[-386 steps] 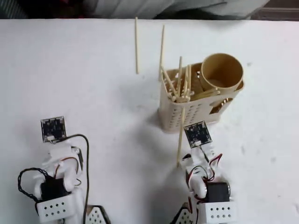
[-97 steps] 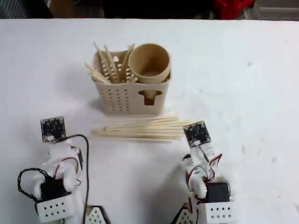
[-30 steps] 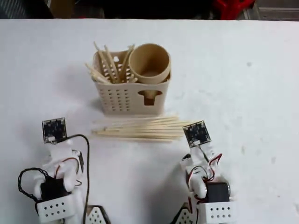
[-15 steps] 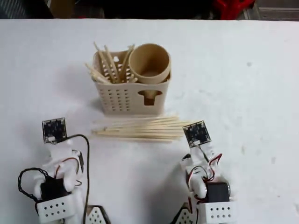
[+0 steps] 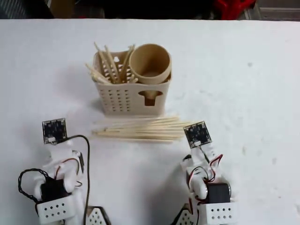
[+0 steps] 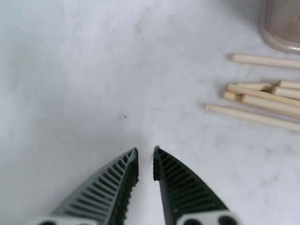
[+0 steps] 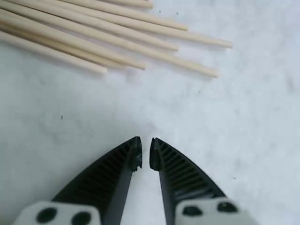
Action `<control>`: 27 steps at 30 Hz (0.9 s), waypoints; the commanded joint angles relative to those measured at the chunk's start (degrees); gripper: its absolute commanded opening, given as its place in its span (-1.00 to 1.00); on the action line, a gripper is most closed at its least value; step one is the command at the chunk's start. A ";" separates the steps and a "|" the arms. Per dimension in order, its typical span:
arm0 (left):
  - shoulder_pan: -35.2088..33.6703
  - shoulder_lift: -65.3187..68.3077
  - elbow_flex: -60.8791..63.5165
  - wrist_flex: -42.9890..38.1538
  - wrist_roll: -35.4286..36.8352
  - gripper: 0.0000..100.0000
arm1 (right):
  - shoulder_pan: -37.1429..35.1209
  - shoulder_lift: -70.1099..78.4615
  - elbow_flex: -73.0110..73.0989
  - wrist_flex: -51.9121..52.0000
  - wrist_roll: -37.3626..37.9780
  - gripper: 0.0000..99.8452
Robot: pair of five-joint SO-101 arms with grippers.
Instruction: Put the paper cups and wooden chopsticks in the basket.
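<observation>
Nothing differs from a second ago; left gripper point(image 6: 145, 161) and right gripper point(image 7: 145, 152) clenched.
Pale wooden chopsticks point(image 5: 140, 130) lie bundled on table point(image 5: 243, 70) beside basket point(image 5: 122, 101).

Right gripper point(image 7: 144, 154) above the white table point(image 7: 243, 117), its two ribbed black fingers point(image 7: 117, 176) drawn nearly together, a narrow slit between the tips, nothing held. Loose wooden chopsticks point(image 7: 70, 43) lie side by side on the table, apart from the fingertips.

White table point(image 5: 262, 70) backed by a dark strip point(image 5: 140, 8) and something red point(image 5: 234, 6).
</observation>
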State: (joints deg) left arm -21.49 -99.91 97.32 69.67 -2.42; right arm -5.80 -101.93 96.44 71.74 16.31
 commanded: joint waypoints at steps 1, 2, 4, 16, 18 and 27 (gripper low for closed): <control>-0.04 -0.66 -0.18 0.18 0.62 -0.85 | -0.31 -0.31 0.44 0.40 0.26 -0.90; -0.04 -0.66 -0.18 0.18 0.44 -0.84 | -0.31 -0.31 0.44 0.40 0.26 -0.90; 0.04 -0.66 -0.18 0.09 0.35 -0.84 | -0.31 -0.31 0.44 0.40 0.26 -0.90; 1.27 -0.66 -0.09 -2.29 -14.51 -0.85 | 0.66 -0.57 -0.09 -5.76 1.05 -0.89; 1.27 -0.48 -0.09 -2.02 -24.09 -0.85 | 3.12 -1.27 -1.85 -9.63 7.74 -0.89; 1.27 -0.57 -0.09 2.20 -38.24 -0.85 | 5.67 4.88 -21.27 -13.93 18.11 -0.89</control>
State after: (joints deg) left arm -20.88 -100.00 97.32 71.43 -38.90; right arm -0.35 -101.05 84.48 57.58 33.80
